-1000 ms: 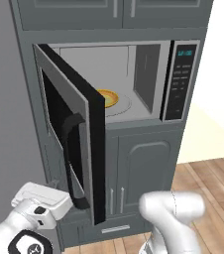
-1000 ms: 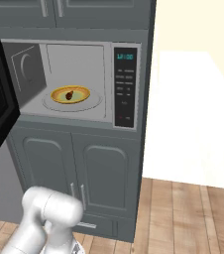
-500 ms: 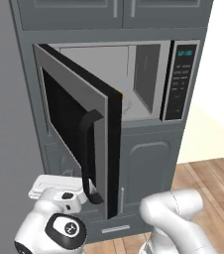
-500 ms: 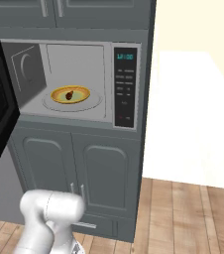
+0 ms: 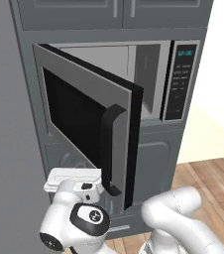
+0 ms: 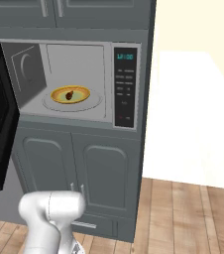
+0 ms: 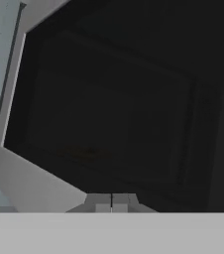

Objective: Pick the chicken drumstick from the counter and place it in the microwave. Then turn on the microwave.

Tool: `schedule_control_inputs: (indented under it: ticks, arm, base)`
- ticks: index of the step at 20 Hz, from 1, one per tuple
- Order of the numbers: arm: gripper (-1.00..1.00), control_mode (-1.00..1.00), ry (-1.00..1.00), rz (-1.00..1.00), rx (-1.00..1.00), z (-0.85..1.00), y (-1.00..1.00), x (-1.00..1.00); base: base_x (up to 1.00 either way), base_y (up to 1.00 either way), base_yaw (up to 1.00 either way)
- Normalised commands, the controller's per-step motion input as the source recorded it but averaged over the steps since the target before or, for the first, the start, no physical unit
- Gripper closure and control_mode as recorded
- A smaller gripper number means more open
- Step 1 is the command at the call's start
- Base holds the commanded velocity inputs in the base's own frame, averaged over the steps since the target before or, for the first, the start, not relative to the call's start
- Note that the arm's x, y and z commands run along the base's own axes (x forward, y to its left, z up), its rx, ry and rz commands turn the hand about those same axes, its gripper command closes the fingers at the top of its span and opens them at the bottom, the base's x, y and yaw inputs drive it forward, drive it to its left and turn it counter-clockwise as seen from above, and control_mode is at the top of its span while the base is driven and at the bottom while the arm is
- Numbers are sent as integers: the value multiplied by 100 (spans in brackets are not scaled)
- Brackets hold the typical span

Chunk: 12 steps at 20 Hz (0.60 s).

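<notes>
Grey cabinet column (image 6: 109,163): tall built-in housing with panelled doors above and below the microwave, which serves as landmark for all that follows. Microwave (image 6: 79,82): silver-grey, set into the column; its cavity stands exposed in the right base view. Microwave door (image 5: 84,124): black window in a silver frame, swung partway out from hinges on the microwave's left side, dark curved handle (image 5: 109,144) on its free edge; the same black window (image 7: 109,99) faces the hand view at close range. Wooden floor (image 6: 193,213): light planks, below and to the right of the microwave. Keypad (image 6: 125,87): black strip with teal display, on the microwave's right face. Yellow plate (image 6: 71,94): round, lying on the glass turntable inside the microwave cavity. Gripper (image 7: 112,203): fingertips pressed together with nothing between them, held low before the microwave door's window. Chicken drumstick (image 6: 70,94): small brown-red lump, resting on the yellow plate inside the microwave.
</notes>
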Motion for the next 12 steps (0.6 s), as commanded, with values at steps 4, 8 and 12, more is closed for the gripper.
schedule_control_inputs:
  ticks: [4, 8, 12]
  arm:
    - [100, -100, 0, 0, 0, 23, -28, 0]
    - [100, -100, 0, -4, 0, 30, -31, 0]
    - [100, -100, 2, -5, 0, 30, -38, 5]
  base:
    - [0, 0, 0]
    - [0, 0, 0]
    - [0, 0, 0]
